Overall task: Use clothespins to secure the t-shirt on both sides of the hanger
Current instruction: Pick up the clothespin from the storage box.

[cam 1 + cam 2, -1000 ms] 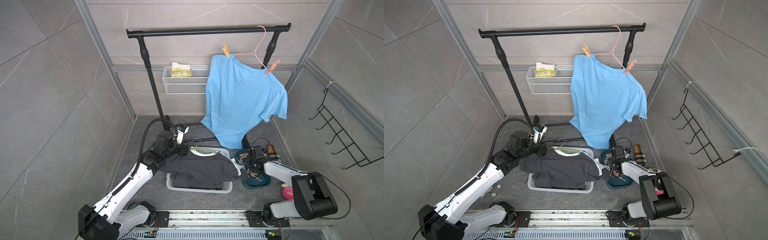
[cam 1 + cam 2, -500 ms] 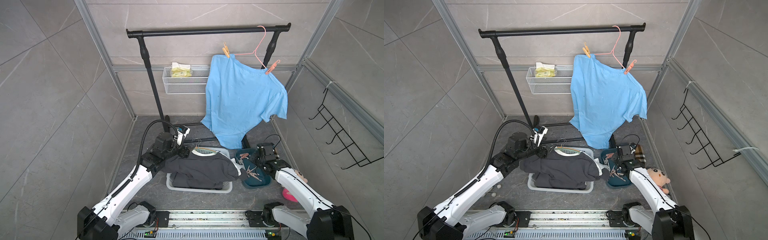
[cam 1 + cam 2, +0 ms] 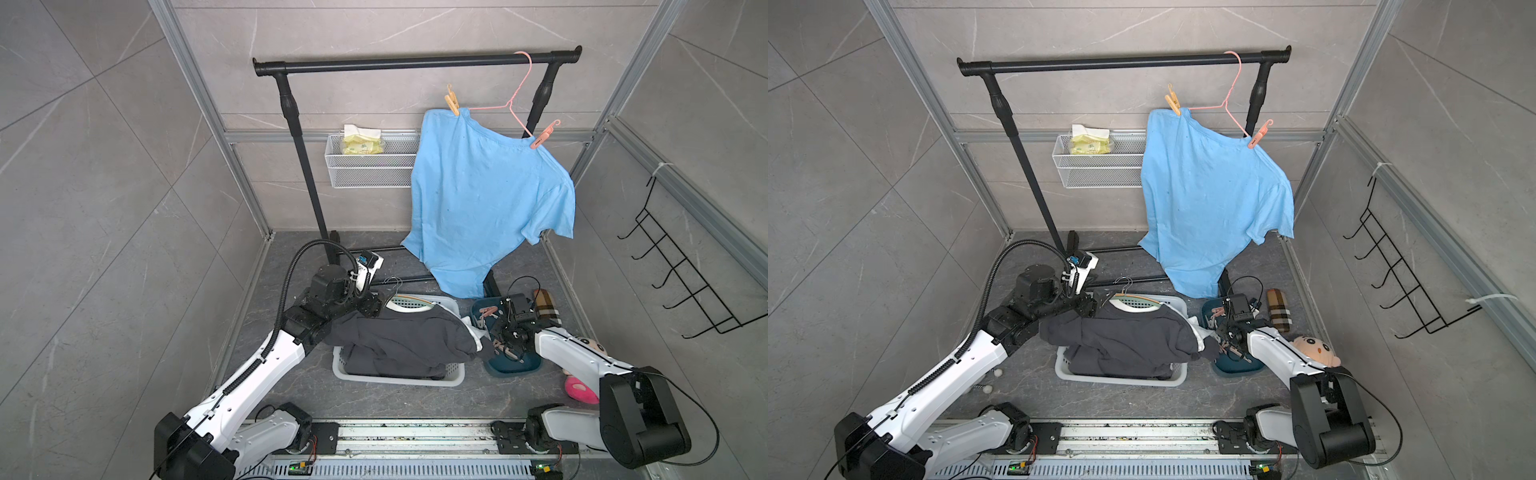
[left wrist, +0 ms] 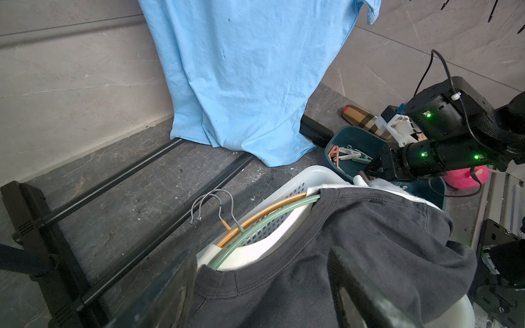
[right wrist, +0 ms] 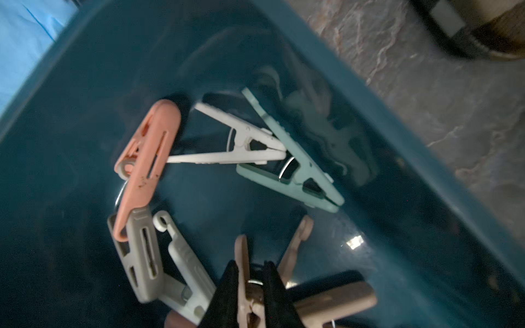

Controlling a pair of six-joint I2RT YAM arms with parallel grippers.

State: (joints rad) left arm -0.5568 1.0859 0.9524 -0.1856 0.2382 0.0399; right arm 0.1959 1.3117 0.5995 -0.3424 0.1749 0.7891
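Note:
A blue t-shirt (image 3: 486, 199) hangs on a pink hanger (image 3: 513, 97) from the black rail. A tan clothespin (image 3: 452, 101) grips one shoulder and a pink clothespin (image 3: 542, 137) grips the other. My right gripper (image 5: 251, 272) is down inside the teal bin (image 5: 85, 85), part open around a pinkish-tan clothespin (image 5: 243, 255). Several loose clothespins lie around it, among them a pink one (image 5: 147, 159) and a white one (image 5: 241, 147). My left gripper (image 4: 261, 255) stands open over the collar of a dark t-shirt (image 3: 407, 336) and holds nothing.
The dark shirt drapes over a white laundry basket (image 3: 395, 378) that holds a green and an orange hanger (image 4: 270, 215). A wire basket (image 3: 370, 166) hangs on the back wall. A plush toy (image 3: 582, 386) and a checked item (image 3: 546, 305) lie beside the bin. A hook rack (image 3: 681, 282) is on the right wall.
The right arm swung out towards the back of the bin, then folded back. Its gripper is low in the bin again. The left arm has barely moved.

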